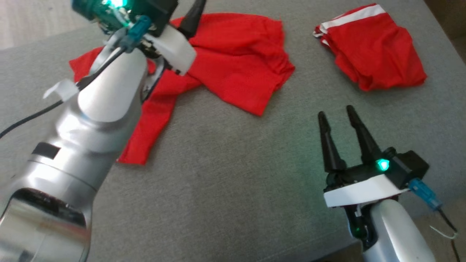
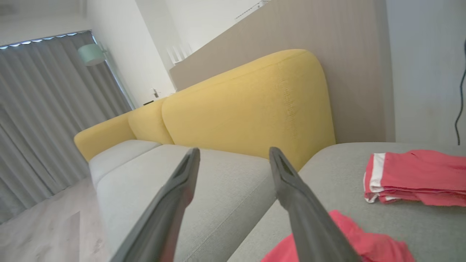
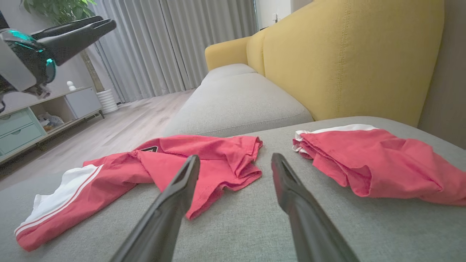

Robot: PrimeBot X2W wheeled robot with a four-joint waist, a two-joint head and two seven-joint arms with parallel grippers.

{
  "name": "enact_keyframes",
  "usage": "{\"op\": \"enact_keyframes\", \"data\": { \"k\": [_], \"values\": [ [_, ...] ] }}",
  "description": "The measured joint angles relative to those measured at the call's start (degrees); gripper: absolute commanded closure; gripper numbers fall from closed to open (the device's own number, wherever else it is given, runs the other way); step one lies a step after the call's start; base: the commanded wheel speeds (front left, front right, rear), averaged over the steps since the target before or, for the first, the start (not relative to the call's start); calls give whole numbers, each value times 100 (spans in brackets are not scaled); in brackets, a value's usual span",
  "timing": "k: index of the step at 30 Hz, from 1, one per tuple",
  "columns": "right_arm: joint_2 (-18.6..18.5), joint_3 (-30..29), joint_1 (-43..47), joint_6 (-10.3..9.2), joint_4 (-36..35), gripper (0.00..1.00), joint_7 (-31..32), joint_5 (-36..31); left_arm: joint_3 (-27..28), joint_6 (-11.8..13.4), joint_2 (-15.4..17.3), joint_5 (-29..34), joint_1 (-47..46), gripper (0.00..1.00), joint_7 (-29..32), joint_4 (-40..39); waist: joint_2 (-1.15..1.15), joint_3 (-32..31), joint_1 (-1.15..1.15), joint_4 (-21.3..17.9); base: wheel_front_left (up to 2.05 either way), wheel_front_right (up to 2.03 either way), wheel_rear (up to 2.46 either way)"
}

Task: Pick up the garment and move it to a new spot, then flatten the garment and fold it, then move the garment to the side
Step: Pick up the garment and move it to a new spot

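A crumpled red garment (image 1: 233,54) with a white-striped end lies spread across the grey seat, also seen in the right wrist view (image 3: 204,153) and at the left wrist view's bottom edge (image 2: 349,233). My left gripper (image 2: 233,151) hangs raised above the garment's left part, open, with nothing between its fingers; the right wrist view catches it high up (image 3: 98,23). My right gripper (image 1: 335,111) rests low at the front right, open and empty, pointing at the gap between the two red garments (image 3: 236,157).
A second red garment (image 1: 371,47) with white stripes lies bunched at the far right (image 3: 375,160). The grey sofa seat (image 1: 233,182) has yellow backrests (image 2: 247,102) behind it. Wooden floor, grey curtains and a low cabinet (image 3: 22,123) lie to the left.
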Motion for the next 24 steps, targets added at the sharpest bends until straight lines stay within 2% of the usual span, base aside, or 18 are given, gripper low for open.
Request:
{"op": "enact_keyframes", "data": {
  "k": [5, 10, 17, 20, 21, 24],
  "values": [
    [1, -218, 10, 0, -12, 0, 0, -129, 160, 52, 145, -165, 97, 0, -299, 153, 0, -116, 0, 281, 0, 0, 0],
    [2, -571, 40, 0, -54, 0, 0, -383, 432, 166, 423, -402, 641, 0, -442, 4, 0, -294, 0, 699, 0, 0, 0],
    [3, -1072, 276, 0, -127, 0, -2, -711, 789, 521, 657, -757, 2122, 0, -486, -849, 0, -636, -1, 1334, 0, 0, 0],
    [3, -1165, 404, 0, -152, 0, -3, -727, 1055, 769, 683, -967, 3013, 0, -502, -1396, 0, -813, -2, 1530, 0, 0, 0],
    [3, -1165, 404, 0, -152, 0, -3, -727, 1055, 769, 683, -967, 3013, 0, -502, -1396, 0, -813, -2, 1530, 0, 0, 0],
    [5, -1240, 469, 0, -198, 0, -9, -765, 1305, 955, 656, -1132, 3968, 0, -502, -1861, 0, -930, -2, 1693, 0, 0, 0]
  ]
}}
